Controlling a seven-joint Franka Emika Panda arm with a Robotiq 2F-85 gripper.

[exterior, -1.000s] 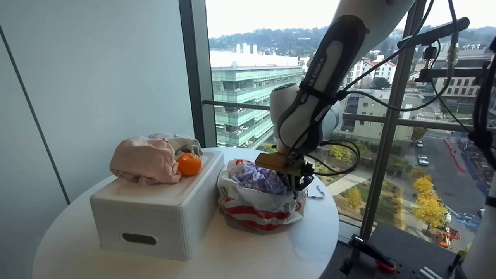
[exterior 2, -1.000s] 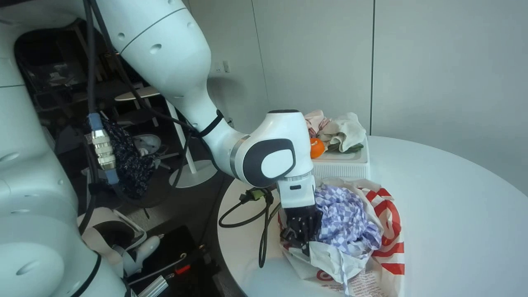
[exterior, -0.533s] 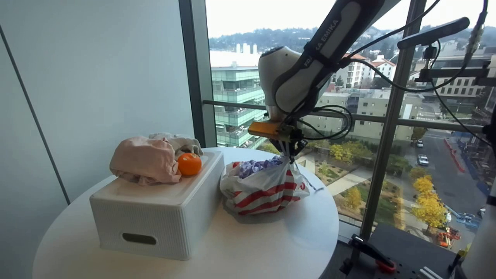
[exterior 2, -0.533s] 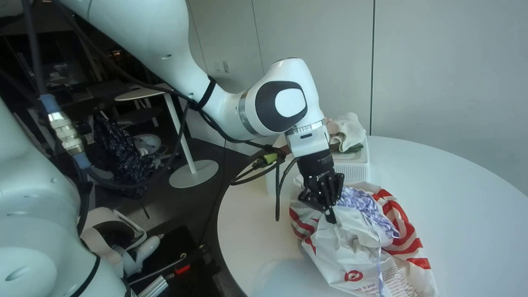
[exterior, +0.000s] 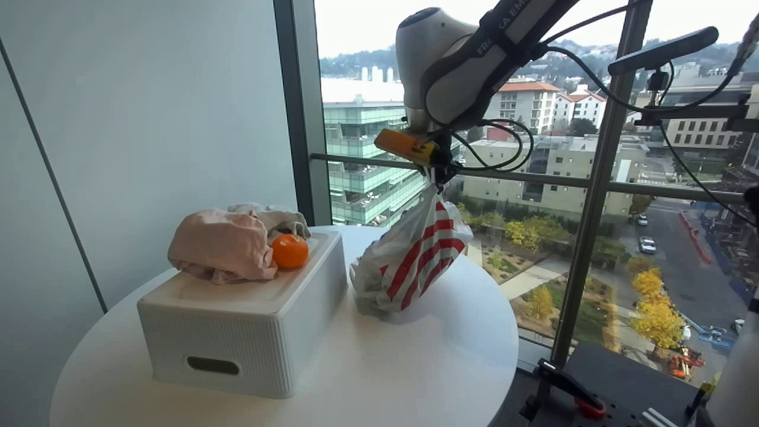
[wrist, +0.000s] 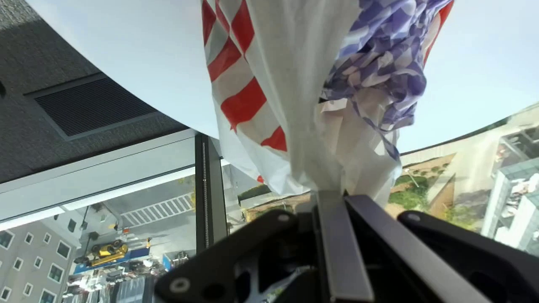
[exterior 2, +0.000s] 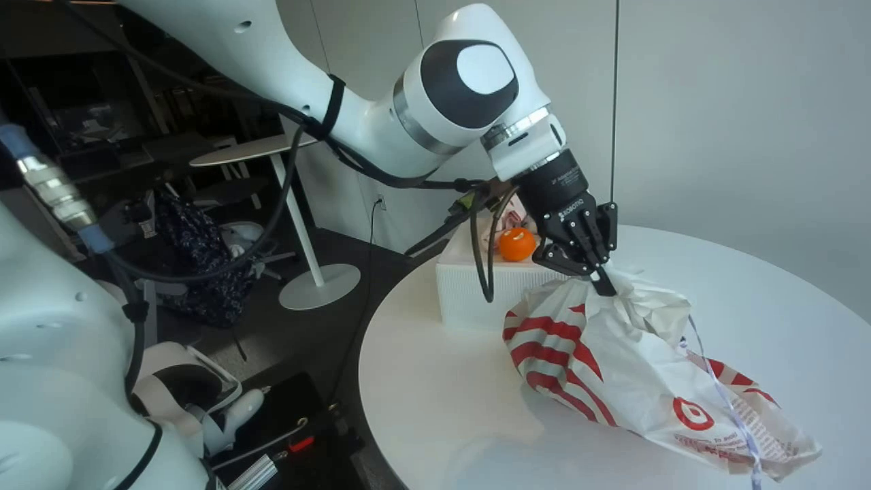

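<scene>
Over rd. white table (exterior 2: 449, 384): gripper (wrist: 344, 195) clamped on red-striped bag (exterior 2: 639, 381).
Jaws closed tight on bunched-up edge of bag; in both ext. views it tapers up to the jaws, w/ its bulk hanging below. Bottom end is low over table, can't tell if touching. Wrist view: crumpled purple-checked material (wrist: 387, 54) shows in bag's open mouth, beside the gathered strip. White box (exterior: 261, 338) stands near bag w/ orange fruit (exterior: 290, 251) & pink cloth (exterior: 222, 246) on top.
</scene>
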